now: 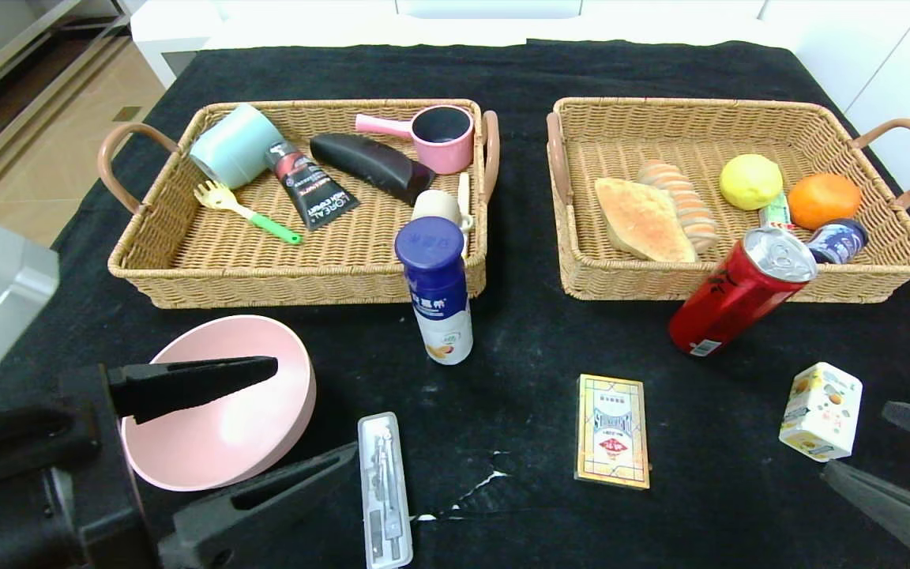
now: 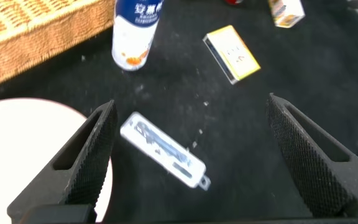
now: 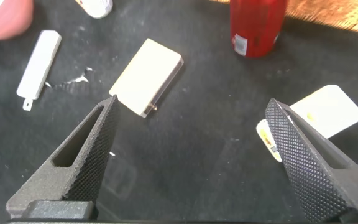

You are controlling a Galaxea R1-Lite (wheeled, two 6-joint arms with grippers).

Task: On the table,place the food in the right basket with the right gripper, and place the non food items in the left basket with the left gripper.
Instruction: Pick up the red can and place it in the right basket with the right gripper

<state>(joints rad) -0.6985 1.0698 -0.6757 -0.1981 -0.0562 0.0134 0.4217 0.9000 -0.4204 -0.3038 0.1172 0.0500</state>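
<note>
While both baskets already hold goods, we judge the sorting about two-thirds done, with six items left on the table.

Nearest, the left gripper (image 1: 277,415) hangs low with its jaws spread wide and gripping nothing. The pink bowl (image 1: 218,403) lies partly beneath its upper finger, and the clear plastic case (image 2: 161,149) lies just beyond its tips, between them. The right gripper (image 1: 889,442) is likewise spread and empty; the small white carton (image 1: 821,411) sits just beside its tips, the card box (image 1: 613,431) further toward the left arm.

Further off stand the blue-capped bottle (image 1: 438,288), ahead of the left gripper, and the red can (image 1: 739,292), just in front of the right basket (image 1: 739,284).

Beyond, the left basket (image 1: 281,276) holds non-food, the right basket bread and fruit. By our reckoning, bowl, case and card box remain for the left; carton, bottle and can for the right.
</note>
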